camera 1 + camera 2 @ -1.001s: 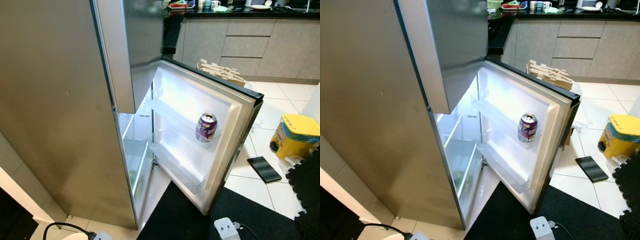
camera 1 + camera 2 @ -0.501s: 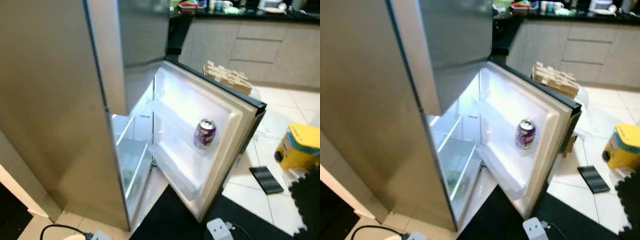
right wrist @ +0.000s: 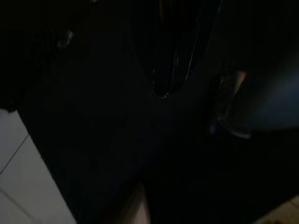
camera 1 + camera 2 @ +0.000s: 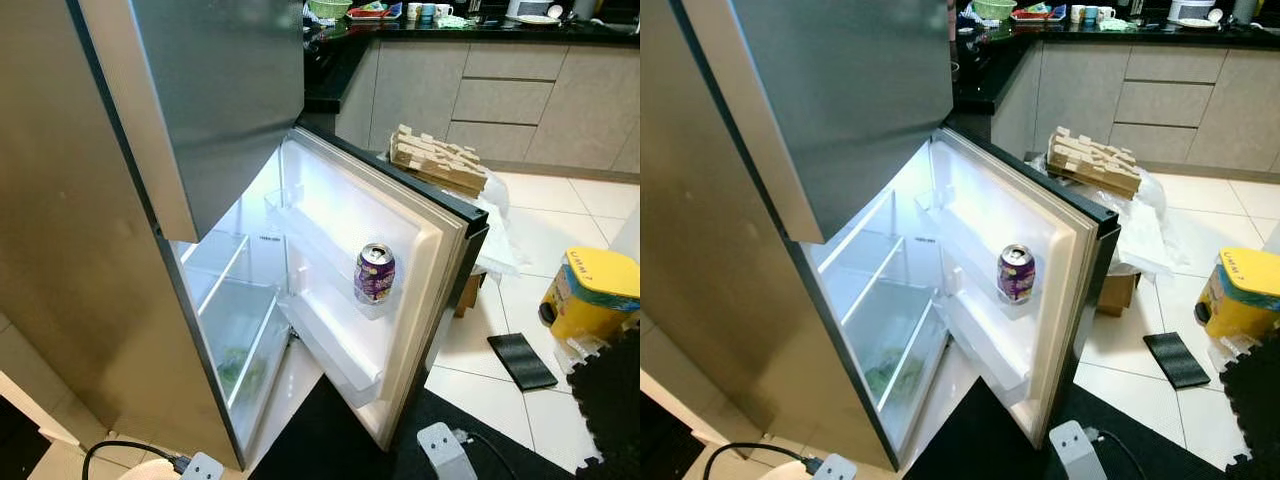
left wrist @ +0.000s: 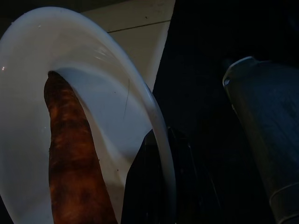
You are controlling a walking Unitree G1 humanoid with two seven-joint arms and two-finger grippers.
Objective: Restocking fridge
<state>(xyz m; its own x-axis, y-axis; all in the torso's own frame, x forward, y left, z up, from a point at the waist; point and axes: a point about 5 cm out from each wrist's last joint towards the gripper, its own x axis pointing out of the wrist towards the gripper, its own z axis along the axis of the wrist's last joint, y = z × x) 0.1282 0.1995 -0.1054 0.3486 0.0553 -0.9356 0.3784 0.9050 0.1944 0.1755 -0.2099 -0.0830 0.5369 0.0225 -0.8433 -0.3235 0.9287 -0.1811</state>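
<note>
Before the open fridge [image 4: 120, 300]: one can [image 4: 375, 273] on the door shelf [image 4: 330, 240].

Head views: interior shelves [image 4: 880, 340] bare, room for the plate.
Left wrist: fingers [image 5: 154, 186] clamped on white plate [image 5: 28, 70] rim, carrying a brown sausage-like item [image 5: 70, 163]; keep it level on approach.
Right wrist: too dark; finger state cannot be told.

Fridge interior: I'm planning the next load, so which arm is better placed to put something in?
Left, probably. The left gripper grips a white plate carrying brown food, and the open fridge compartment lies on that side. The right gripper is moving in shade.
</note>
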